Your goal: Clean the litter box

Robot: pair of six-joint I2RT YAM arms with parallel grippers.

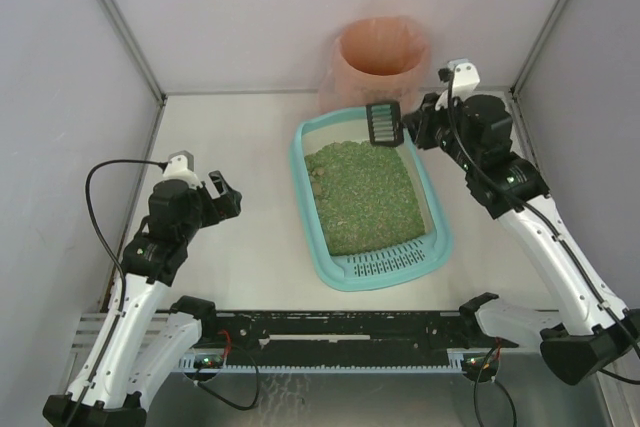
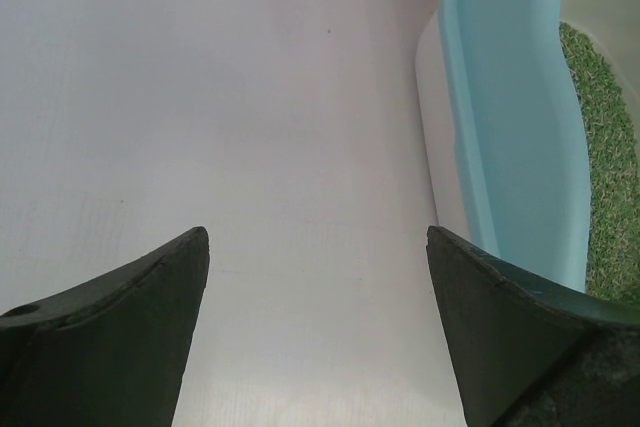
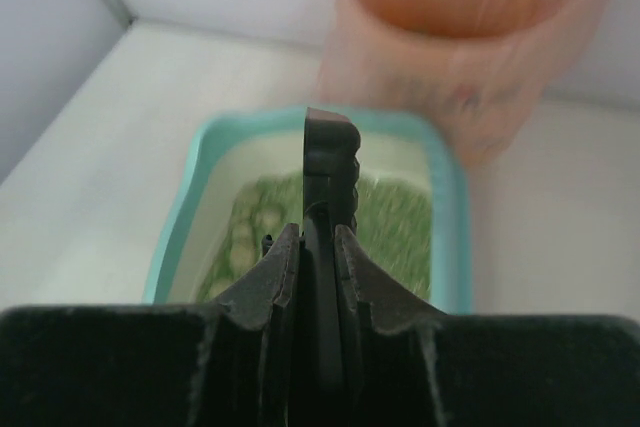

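Note:
The light-teal litter box (image 1: 438,247) lies in the middle of the table, its slotted grate end toward me, filled with green litter (image 1: 363,195). My right gripper (image 1: 412,127) is shut on the handle of a small black slotted scoop (image 1: 384,123), held above the box's far end. In the right wrist view the scoop (image 3: 330,162) stands edge-on between the fingers, over the box (image 3: 180,222). My left gripper (image 1: 226,199) is open and empty, left of the box; its view shows bare table between the fingers (image 2: 120,327) and the box rim (image 2: 520,137) at right.
A round bin lined with a pink bag (image 1: 383,55) stands behind the litter box against the back wall, also in the right wrist view (image 3: 465,37). Grey walls enclose the table on three sides. A black rail (image 1: 340,332) runs along the near edge.

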